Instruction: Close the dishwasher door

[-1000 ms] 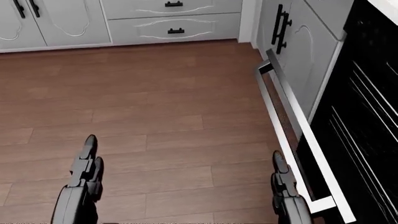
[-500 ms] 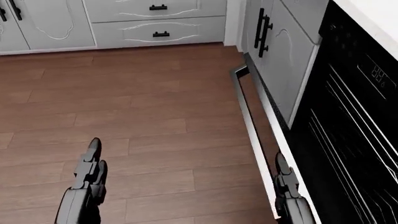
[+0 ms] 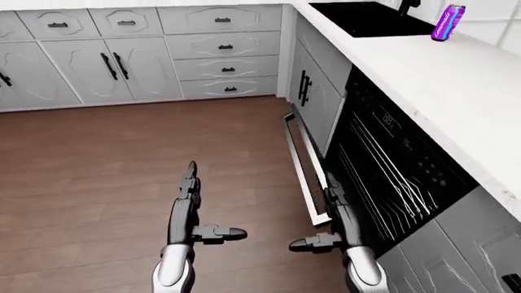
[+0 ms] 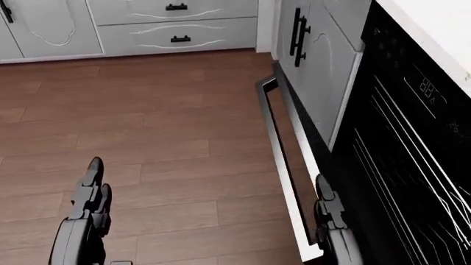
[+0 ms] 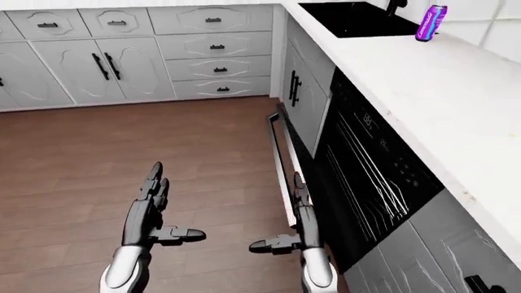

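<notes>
Dishwasher door [image 3: 303, 160] hangs open, low over the wood-plank floor [image 3: 98, 165], at right of the views.
Door: flat panel with a bright metal rim; black glossy dishwasher [image 3: 391, 171] with thin wire racks sits under the smooth white desk [image 3: 456, 85]. Purple can [image 3: 447, 22] on the desk, lettering unreadable. Left hand [image 3: 189, 204] and right hand [image 3: 335, 210]: fingers straight, thumbs out, holding nothing; the right is just beside the door's near corner. Since half a second ago the whole head view has shifted, so the camera moved.

Both arms had light grey rounded forearms; left hand [image 3: 189, 210] and right hand [image 3: 335, 213] were dark grey, three jointed fingers each
</notes>
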You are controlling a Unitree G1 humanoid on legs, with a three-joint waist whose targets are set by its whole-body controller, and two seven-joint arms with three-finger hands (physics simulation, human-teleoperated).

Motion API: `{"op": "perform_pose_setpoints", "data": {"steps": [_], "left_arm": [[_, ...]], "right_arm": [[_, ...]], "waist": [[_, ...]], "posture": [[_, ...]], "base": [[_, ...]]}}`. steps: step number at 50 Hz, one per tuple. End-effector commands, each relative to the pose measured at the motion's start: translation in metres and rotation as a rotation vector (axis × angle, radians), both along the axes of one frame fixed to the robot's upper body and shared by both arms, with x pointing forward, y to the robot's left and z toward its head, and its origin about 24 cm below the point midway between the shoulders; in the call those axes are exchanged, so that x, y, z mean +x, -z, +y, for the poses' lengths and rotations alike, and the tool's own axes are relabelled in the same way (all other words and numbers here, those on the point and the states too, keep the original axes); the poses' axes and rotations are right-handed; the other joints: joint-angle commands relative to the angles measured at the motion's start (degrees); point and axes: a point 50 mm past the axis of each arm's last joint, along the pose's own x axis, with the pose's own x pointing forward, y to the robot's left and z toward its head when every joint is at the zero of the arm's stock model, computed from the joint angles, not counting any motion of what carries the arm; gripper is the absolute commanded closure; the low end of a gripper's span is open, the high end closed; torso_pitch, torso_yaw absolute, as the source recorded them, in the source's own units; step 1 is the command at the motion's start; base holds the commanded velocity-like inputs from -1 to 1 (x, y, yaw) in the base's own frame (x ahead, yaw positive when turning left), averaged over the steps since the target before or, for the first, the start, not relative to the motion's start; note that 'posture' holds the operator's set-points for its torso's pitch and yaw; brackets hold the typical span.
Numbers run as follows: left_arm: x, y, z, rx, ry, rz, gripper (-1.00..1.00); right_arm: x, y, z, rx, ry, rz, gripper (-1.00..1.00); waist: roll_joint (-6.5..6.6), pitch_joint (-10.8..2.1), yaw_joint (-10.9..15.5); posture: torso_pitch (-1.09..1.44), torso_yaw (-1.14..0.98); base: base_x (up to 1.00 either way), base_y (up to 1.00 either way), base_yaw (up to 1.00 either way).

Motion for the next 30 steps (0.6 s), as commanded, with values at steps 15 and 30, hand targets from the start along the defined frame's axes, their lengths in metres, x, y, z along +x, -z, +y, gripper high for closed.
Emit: {"op": "perform_pose_setpoints", "data": {"steps": [15, 30], "left_arm": [[0.002, -0.013, -0.005, -0.006, 0.019, -0.072, -1.0], [0.005, -0.014, -0.001, -0.008, 0.02, -0.075, -1.0]], "right_arm": [[0.005, -0.029, 0.003, -0.011, 0.01, -0.103, -1.0], [0.036, -0.053, 0.042, 0.008, -0.063, -0.119, -1.0]], "waist": [[-4.88, 0.37, -1.6], [-1.49, -0.26, -3.1]], "posture": [[0.0, 0.0], [0.0, 0.0]], "base": [[0.0, -0.21, 0.0], [0.0, 0.0, 0.0]]}}
